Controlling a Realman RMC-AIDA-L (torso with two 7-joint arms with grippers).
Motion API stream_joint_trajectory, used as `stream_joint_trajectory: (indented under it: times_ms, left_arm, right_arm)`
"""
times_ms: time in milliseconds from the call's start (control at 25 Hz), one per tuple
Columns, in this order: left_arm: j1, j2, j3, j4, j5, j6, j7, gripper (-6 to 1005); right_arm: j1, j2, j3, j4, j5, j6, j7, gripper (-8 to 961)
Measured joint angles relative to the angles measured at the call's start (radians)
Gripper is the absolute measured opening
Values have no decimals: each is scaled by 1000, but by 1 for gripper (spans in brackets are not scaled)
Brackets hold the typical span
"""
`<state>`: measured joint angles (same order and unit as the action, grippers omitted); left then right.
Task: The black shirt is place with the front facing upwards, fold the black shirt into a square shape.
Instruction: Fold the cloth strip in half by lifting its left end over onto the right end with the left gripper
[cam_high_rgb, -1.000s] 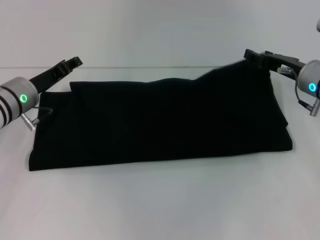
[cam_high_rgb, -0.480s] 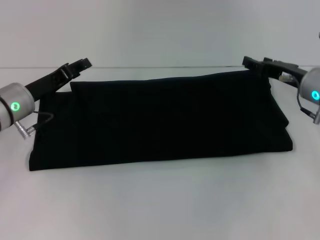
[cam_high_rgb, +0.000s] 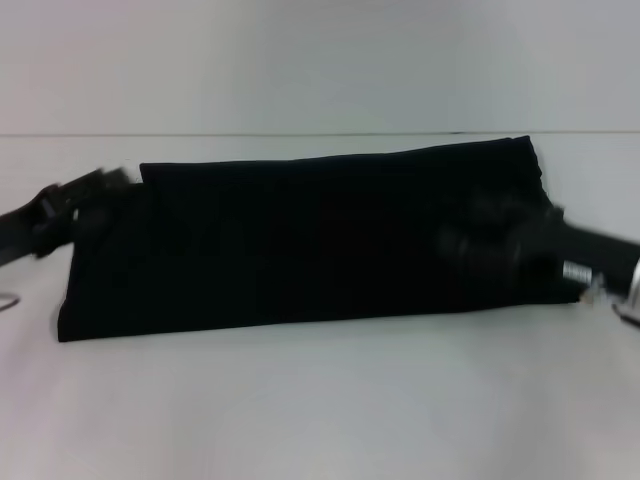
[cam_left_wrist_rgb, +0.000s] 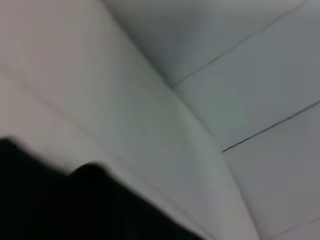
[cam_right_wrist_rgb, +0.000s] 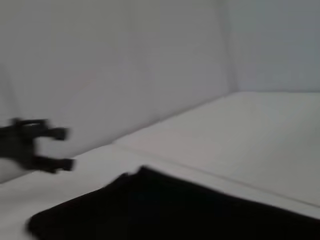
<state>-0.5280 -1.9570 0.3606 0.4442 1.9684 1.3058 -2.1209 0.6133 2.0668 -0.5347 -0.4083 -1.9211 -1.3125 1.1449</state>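
The black shirt (cam_high_rgb: 300, 240) lies flat on the white table (cam_high_rgb: 320, 410) as a long folded band, its long side running left to right. No lettering shows. My left gripper (cam_high_rgb: 108, 182) hangs by the shirt's far left corner. It also appears in the right wrist view as the left gripper (cam_right_wrist_rgb: 66, 148), open with nothing between its fingers. My right gripper (cam_high_rgb: 470, 240) is blurred above the right part of the shirt. The left wrist view shows only an edge of the black shirt (cam_left_wrist_rgb: 60, 210), and the black shirt (cam_right_wrist_rgb: 175, 210) fills the low part of the right wrist view.
The white table meets a pale wall (cam_high_rgb: 320, 60) just behind the shirt. Bare tabletop stretches along the near side and to the left and right of the shirt.
The raised far right corner of the shirt has dropped flat. My right gripper swung from that corner to above the shirt's right part. My left gripper moved nearer and left.
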Motion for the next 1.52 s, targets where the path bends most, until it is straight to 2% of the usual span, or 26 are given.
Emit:
stream_joint_trajectory:
  times_ms: [40,160,360,480,640,1040,1520]
  left_arm:
    - [15,12,16,2,2,5,-36,771]
    - [46,26,38,30,31,42,-118,850]
    - [74,37,34,118,176,149,-306,931]
    - [85,45,26,154,240,209,-392,963]
    - [95,43,23,168,294,226,-459,962]
    - [95,38,27,141,332,155,-528,961]
    - [80,44,32,117,340,88,-592,959]
  right_arm:
    - [-18,4,-10,-2,0,-27,-31,730]
    - [-56,14,-25,-1,0,-71,-85,757]
    - [-93,18,-46,33,0,-76,-119,945]
    - [-104,18,-46,55,0,-70,-135,945]
    - [-111,20,-39,67,3,-53,-138,945]
    - [-105,24,-36,79,7,-17,-139,945]
    - [-102,27,-45,88,5,-5,-140,945]
